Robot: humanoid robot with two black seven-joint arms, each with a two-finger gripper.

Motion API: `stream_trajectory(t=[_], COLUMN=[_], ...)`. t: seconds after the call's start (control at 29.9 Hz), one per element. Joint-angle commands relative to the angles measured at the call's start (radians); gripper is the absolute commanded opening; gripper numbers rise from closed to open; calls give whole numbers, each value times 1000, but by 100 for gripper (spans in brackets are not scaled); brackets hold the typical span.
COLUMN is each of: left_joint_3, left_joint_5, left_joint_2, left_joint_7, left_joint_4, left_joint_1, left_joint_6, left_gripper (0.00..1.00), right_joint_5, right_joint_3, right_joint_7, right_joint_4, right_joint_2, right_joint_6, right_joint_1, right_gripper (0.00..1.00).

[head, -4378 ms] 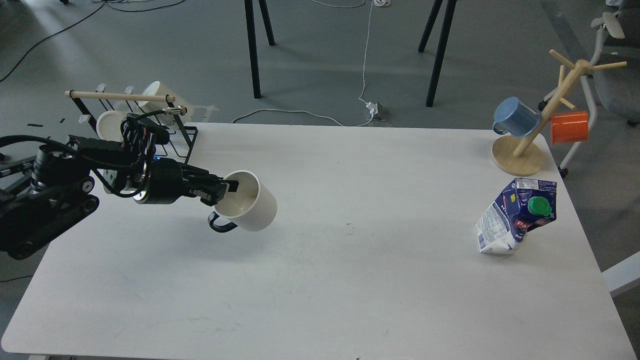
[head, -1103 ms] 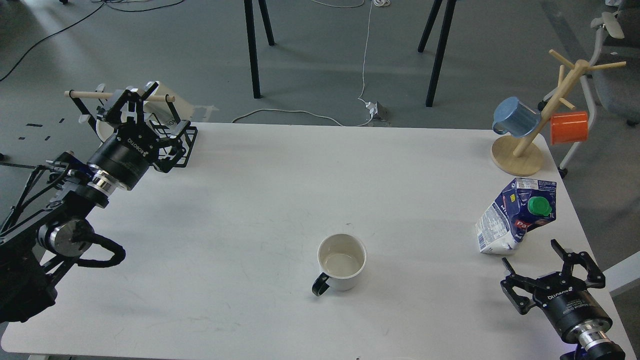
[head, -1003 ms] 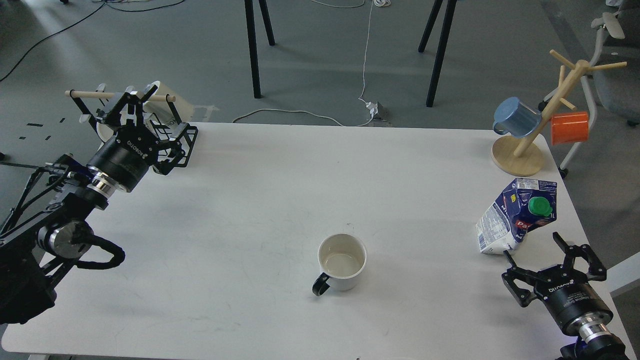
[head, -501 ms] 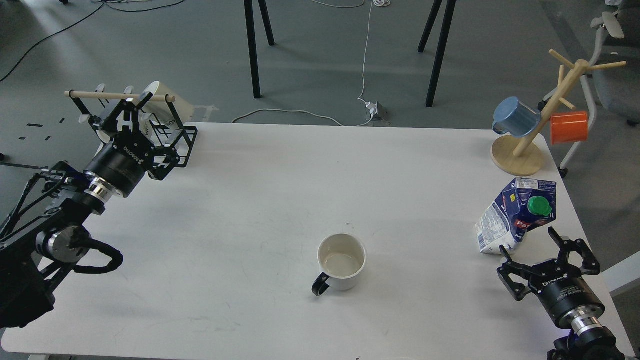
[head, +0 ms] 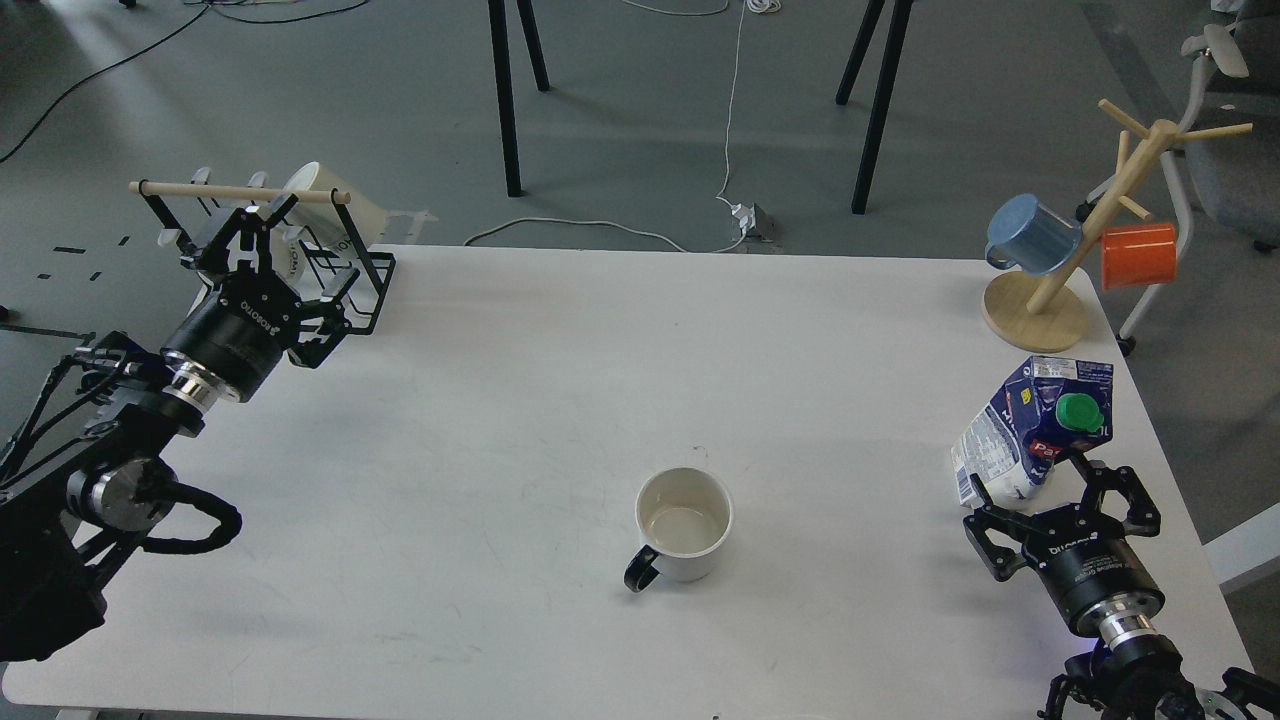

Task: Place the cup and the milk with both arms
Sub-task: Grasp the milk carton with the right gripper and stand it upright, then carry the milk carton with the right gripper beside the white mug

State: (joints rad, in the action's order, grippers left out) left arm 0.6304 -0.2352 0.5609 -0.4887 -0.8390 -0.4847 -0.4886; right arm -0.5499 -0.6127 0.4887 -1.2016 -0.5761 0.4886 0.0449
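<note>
Down at the near right corner of the desk [head: 560, 330], the right end effector [head: 1060, 495] points away from the robot with its two fingers spread wide, empty, their tips reaching up on either side of the base of the milk [head: 1030, 432]. That carton stands just beyond the fingers, dented and leaning, its green cap [head: 1079, 411] facing the camera; whether the fingertips are touching it or only flanking it cannot be told from here. Well off to the left of this end effector sits the cup [head: 684, 523], upright on the desk near the middle front, mouth open to the ceiling, black handle turned toward the near left, nothing holding it. Farther out, over the far left of the desk, the left end effector [head: 246, 226] hangs with its fingers parted and nothing between them, right in front of a black wire rack [head: 345, 285] topped by a wooden rod, where white mugs [head: 330, 200] lie. Away at the far right corner stands a wooden mug tree [head: 1060, 290] carrying a blue mug [head: 1030, 235] and an orange mug [head: 1138, 254].
</note>
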Motion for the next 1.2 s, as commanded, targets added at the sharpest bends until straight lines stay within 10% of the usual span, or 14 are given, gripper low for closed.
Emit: stream_trajectory(t=[0.0, 0.2, 0.47, 1.17], left_joint_3=[-2, -3, -9, -11], left_joint_5=[-1, -1, 1, -1], left_joint_2=[-9, -26, -30, -36], left_joint_7=[0, 0, 0, 0], left_joint_4=[14, 52, 78, 100], left_joint_1=[2, 2, 3, 3], left_joint_6=[0, 0, 0, 0], left_gripper=[97, 97, 97, 98], right_joint_5=[-4, -5, -4, 246], right_joint_3=[-10, -19, -32, -47], right_joint_7=[0, 0, 0, 0], right_joint_4=[22, 27, 66, -61], right_joint_2=[30, 44, 44, 251], right_joint_6=[0, 0, 0, 0], right_joint_1=[16, 15, 15, -2], right_gripper=[98, 94, 31, 25])
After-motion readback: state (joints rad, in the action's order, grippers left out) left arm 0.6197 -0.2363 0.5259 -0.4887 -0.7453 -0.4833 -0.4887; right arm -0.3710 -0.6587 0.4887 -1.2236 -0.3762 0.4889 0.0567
